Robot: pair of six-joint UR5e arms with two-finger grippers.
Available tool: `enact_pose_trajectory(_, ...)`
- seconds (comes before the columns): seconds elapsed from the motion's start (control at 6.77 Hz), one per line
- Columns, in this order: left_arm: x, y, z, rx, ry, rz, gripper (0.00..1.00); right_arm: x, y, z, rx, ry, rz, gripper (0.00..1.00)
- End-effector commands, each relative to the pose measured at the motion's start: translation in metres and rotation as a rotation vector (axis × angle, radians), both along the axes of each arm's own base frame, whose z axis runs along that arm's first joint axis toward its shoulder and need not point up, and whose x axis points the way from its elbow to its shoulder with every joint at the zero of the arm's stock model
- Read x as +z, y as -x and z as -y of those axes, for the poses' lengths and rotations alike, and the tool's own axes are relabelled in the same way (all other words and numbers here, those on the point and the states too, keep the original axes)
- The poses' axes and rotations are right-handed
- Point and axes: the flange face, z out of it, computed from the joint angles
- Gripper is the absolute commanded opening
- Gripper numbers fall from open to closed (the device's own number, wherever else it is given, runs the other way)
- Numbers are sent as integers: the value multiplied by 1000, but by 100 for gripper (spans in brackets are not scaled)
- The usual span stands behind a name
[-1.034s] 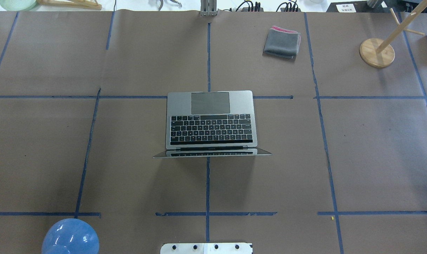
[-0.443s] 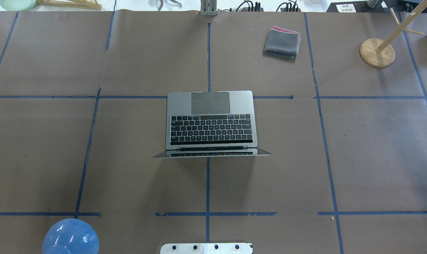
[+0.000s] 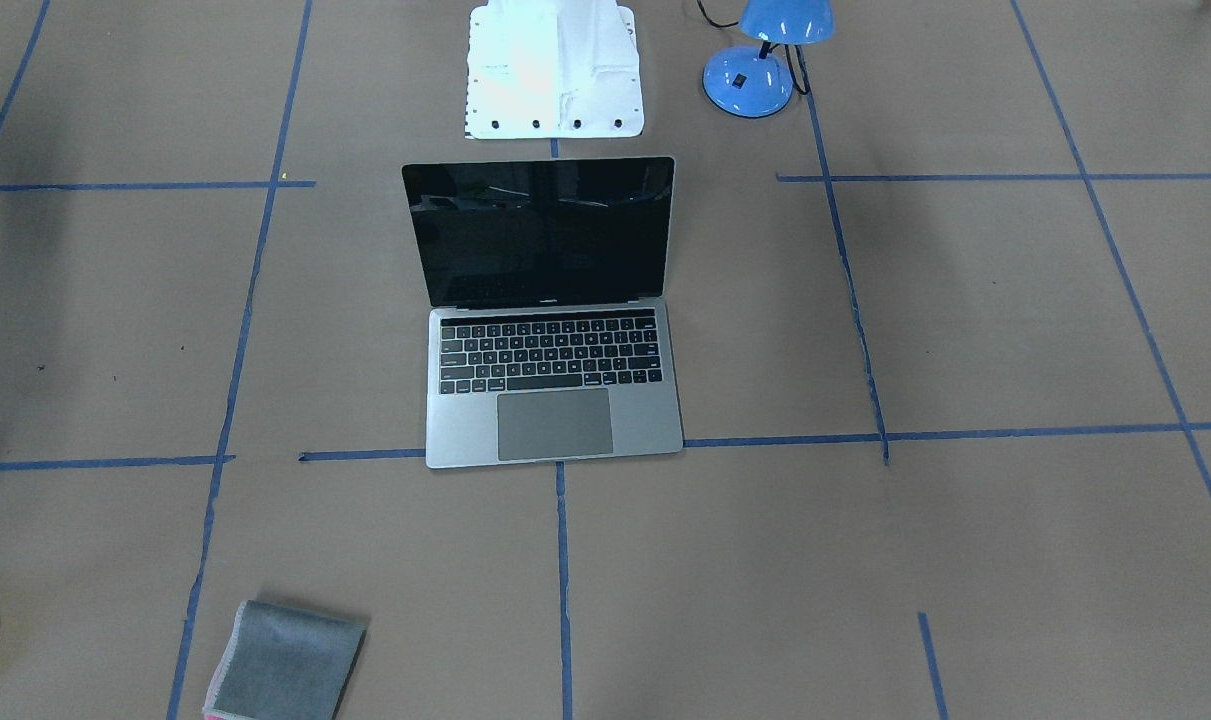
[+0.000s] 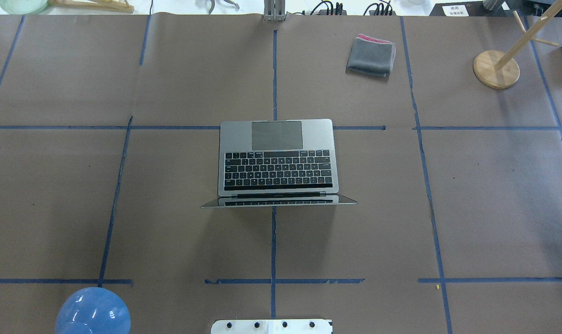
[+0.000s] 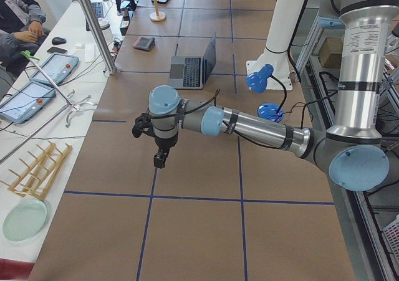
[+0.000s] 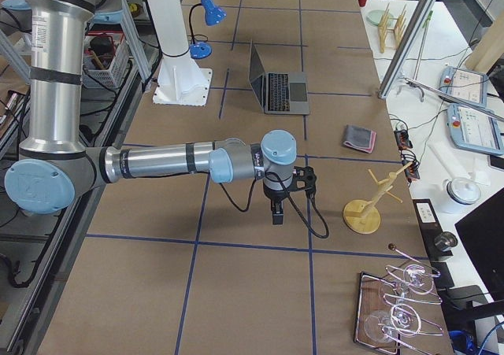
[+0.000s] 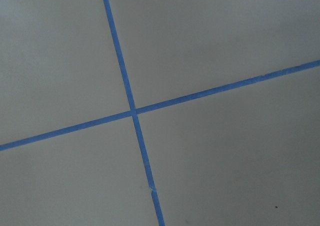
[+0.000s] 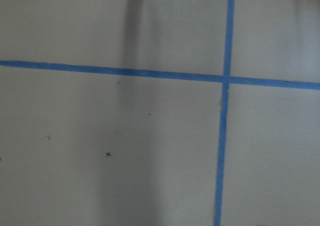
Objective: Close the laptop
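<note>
We see slim silver-grey metal laptop [image 4: 276,157] open at centre of brown paper-covered surface [image 4: 494,195], glossy black screen upright. Small grey folded cloth [image 4: 371,56] far right, blue dome lamp [image 4: 93,311] near left, both well apart from it. Left claw [image 5: 160,159] and right claw [image 6: 277,213] hang over bare surface; how far open, we cannot tell.

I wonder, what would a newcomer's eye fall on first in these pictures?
The open laptop at the centre of the table stands out first, its black screen facing away from the robot. Next come the blue lamp by the robot's base, on its left, and the left arm and right arm stretched over opposite table ends, far from the laptop.
</note>
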Motion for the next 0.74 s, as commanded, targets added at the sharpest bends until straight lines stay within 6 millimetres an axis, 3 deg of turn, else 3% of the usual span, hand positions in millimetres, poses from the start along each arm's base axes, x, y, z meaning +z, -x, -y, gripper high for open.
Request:
enact_pose_trajectory(0.0, -45, -84, -12, 17, 56, -48, 100, -53, 24, -4, 23, -27, 126, 99)
enact_pose_trajectory(0.15, -69, -120, -24, -10, 112, -80, 100, -86, 57, -12, 58, 30, 158, 100)
enact_pose_trajectory(0.3, -92, -142, -37, -43, 154, -114, 100, -106, 78, -20, 90, 51, 200, 100)
enact_pose_trajectory(0.44, -110, -168, -52, -52, 170, -156, 100, -110, 95, -33, 122, 63, 239, 99)
enact_pose_trajectory(0.59, -122, -194, -64, -54, 184, -202, 100, -108, 107, -44, 126, 71, 257, 92)
